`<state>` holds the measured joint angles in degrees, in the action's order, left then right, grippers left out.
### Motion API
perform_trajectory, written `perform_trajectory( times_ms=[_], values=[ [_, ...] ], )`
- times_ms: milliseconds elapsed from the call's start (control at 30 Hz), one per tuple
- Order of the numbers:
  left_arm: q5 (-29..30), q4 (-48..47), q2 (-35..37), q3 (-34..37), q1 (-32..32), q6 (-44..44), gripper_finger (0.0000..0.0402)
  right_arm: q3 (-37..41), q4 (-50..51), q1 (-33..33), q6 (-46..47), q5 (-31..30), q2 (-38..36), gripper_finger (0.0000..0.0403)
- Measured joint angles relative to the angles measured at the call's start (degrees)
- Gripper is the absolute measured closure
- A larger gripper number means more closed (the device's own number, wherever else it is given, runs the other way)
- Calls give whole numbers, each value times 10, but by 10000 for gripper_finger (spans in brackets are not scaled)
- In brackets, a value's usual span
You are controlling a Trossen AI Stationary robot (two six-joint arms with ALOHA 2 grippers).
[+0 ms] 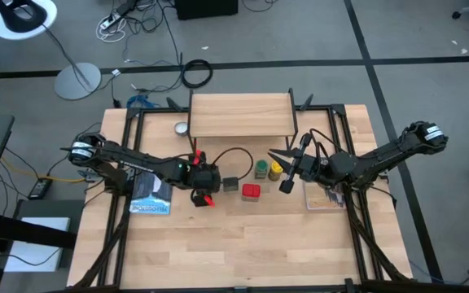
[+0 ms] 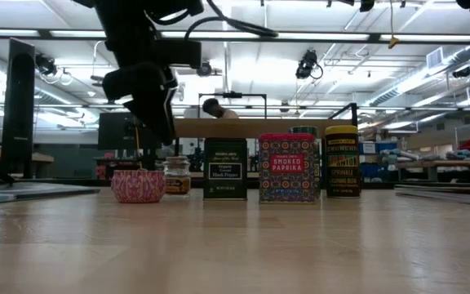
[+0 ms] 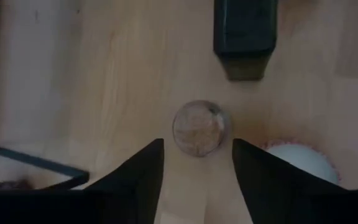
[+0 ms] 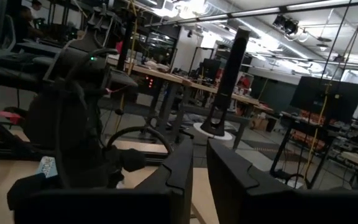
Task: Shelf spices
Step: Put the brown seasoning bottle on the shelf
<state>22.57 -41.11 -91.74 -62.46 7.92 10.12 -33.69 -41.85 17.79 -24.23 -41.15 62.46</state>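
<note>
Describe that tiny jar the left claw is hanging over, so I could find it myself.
Start at the low wooden shelf at the table's far side, then come toward the row of containers in front of it. The small brownish jar stands second from the row's left end, beside the black tin, under the open left gripper. It is short, round, with clear glass.

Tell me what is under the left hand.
A small brownish jar stands on the table below the open left hand, with a black tin beyond. The jar's sides are glass.
</note>
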Motion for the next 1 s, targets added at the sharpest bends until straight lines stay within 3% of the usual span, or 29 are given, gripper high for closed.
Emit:
perform_trajectory(
  times_ms=[267,533,667,1000],
  values=[
    [-12,17,0,0,-8,-8,160,0,1,-4,4,0,0,357],
    [-74,37,0,0,-34,-6,117,0,1,-3,4,0,0,360],
    [-76,35,-6,0,-47,-7,96,0,6,-3,4,1,0,363],
    [-101,51,-60,0,-65,-23,93,0,9,-3,4,1,0,365]
  ],
)
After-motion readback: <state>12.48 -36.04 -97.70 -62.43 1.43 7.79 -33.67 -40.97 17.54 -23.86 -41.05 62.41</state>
